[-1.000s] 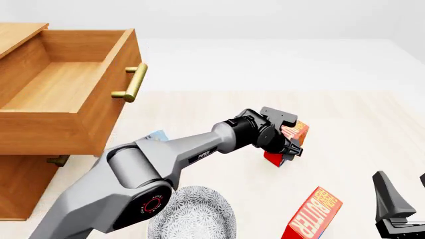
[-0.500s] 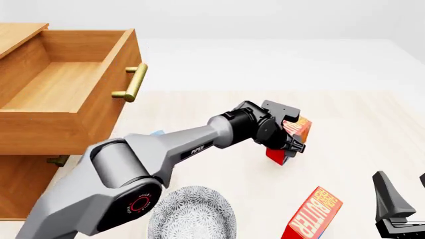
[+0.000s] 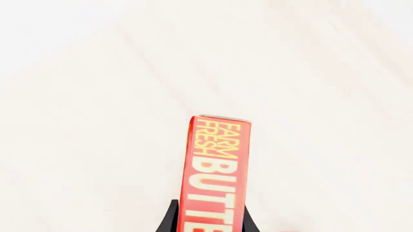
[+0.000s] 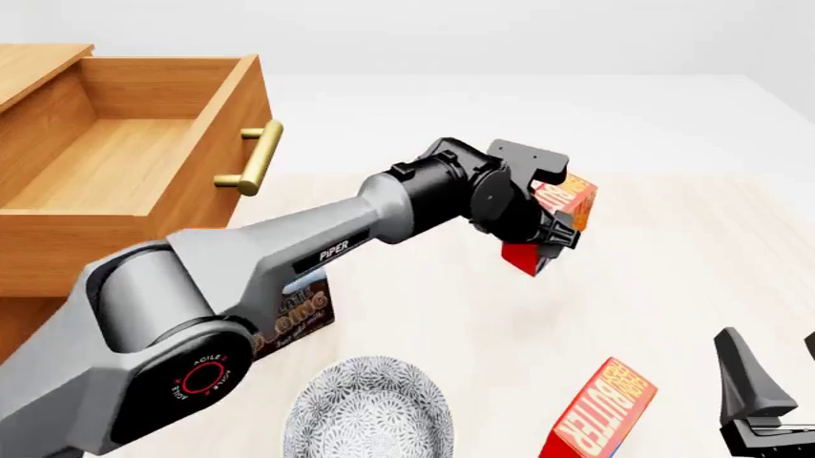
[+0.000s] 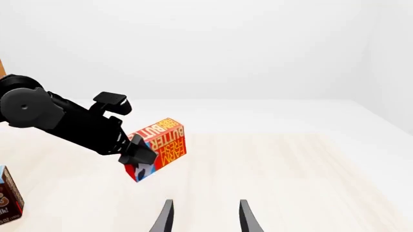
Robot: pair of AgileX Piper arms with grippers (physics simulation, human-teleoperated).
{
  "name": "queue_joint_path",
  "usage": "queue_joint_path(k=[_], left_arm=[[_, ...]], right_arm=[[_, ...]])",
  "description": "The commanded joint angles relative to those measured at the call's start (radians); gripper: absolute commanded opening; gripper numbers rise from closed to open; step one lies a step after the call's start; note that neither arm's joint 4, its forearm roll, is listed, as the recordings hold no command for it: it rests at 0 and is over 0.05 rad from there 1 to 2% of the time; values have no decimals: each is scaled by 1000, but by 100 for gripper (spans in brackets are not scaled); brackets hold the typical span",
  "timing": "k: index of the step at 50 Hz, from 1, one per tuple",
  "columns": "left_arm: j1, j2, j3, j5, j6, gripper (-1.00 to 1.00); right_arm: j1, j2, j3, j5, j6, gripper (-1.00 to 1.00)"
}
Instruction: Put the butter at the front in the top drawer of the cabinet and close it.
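My left gripper (image 4: pixel 541 227) is shut on a red and orange butter carton (image 4: pixel 562 202) and holds it tilted in the air above the table, to the right of the open top drawer (image 4: pixel 121 162). The carton also shows between the fingers in the left wrist view (image 3: pixel 216 174) and in the right wrist view (image 5: pixel 161 145). A second, identical butter carton (image 4: pixel 598 412) lies on the table at the near right. My right gripper (image 4: pixel 770 391) is open and empty beside it. The drawer of the cabinet (image 4: pixel 38 59) is pulled out and empty, with its brass handle (image 4: pixel 255 157) facing the held carton.
A brown chocolate pudding box (image 4: pixel 300 310) stands under my left arm and also shows in the right wrist view (image 5: pixel 7 195). A patterned grey plate (image 4: pixel 369 412) lies at the near edge. The cabinet fills the left side.
My left gripper has lifted the butter carton off the table and carried it up and slightly left. The left arm has risen, uncovering the pudding box. The right arm has not moved.
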Motion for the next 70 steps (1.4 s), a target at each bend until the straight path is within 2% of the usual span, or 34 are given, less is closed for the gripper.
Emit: queue_joint_path(k=[1,10,23,48,57,70], left_arm=[[19,-72,-18,29,52,-100],[33,-108,-38,57,91,-100],[69,-120,-145,139,154,-100],[109,-99,-370,317,213,-100],[141,-122,-384,344,231,-100],[194,-182,-347,368,241,-100]], right_arm=[[0,0,1,-1,0,100],[0,0,1,-1,0,100],[0,0,1,-2,0,100],[0,0,1,-1,0,100],[0,0,1,-1,0,100],[0,0,1,-1,0,100]])
